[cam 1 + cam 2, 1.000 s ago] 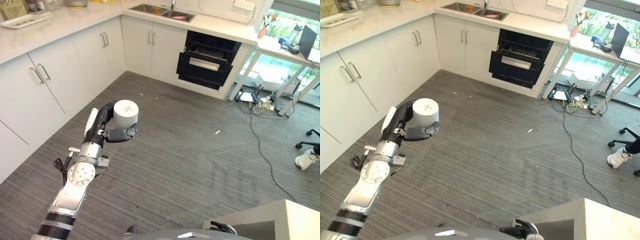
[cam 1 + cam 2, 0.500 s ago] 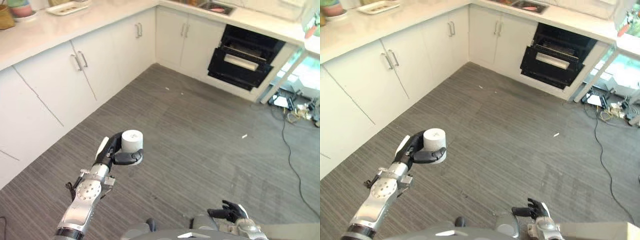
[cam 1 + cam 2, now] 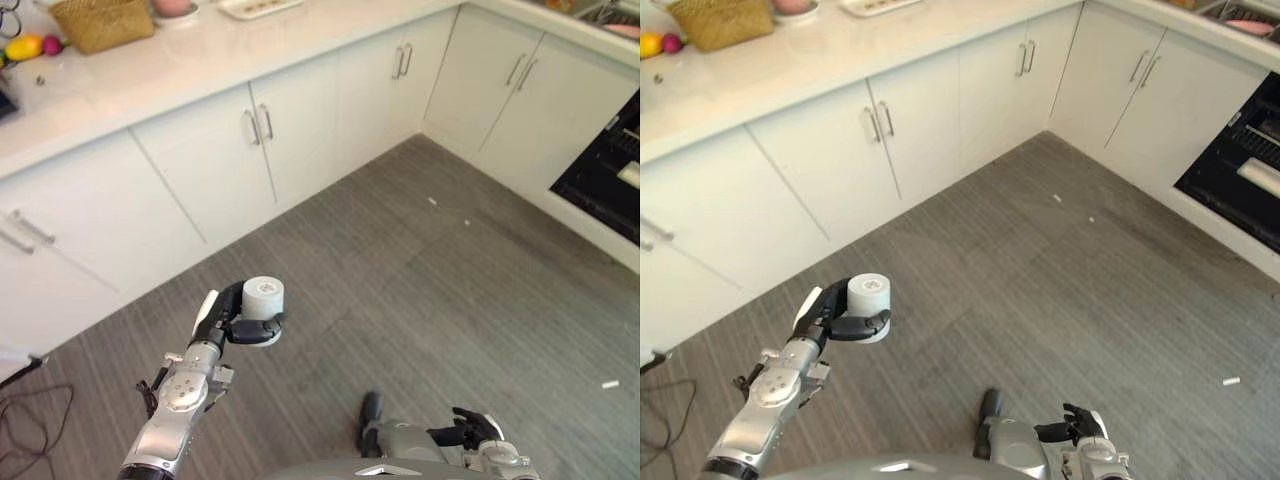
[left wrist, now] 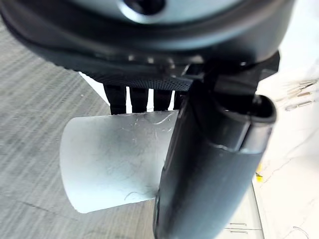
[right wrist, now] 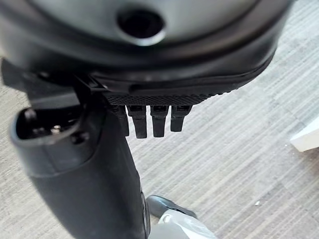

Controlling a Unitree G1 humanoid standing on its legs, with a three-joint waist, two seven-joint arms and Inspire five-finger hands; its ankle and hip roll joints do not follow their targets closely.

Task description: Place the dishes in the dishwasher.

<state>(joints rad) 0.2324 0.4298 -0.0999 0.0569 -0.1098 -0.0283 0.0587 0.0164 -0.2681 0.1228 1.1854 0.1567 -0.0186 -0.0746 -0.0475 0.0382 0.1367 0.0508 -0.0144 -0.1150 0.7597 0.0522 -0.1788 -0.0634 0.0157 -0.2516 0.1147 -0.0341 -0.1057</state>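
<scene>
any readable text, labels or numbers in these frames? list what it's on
None readable.
White cup in the left hand: plain sides and base, no print.
Cabinet doors and countertop: no labels.
Dishwasher: no legible marking.
Right hand: no text.

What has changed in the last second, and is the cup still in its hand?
Mainly the camera has swung left: the dishwasher now sits at the right edge. The left hand still holds the white cup upside down, fingers curled round it. The right hand, empty, now shows low.
</scene>
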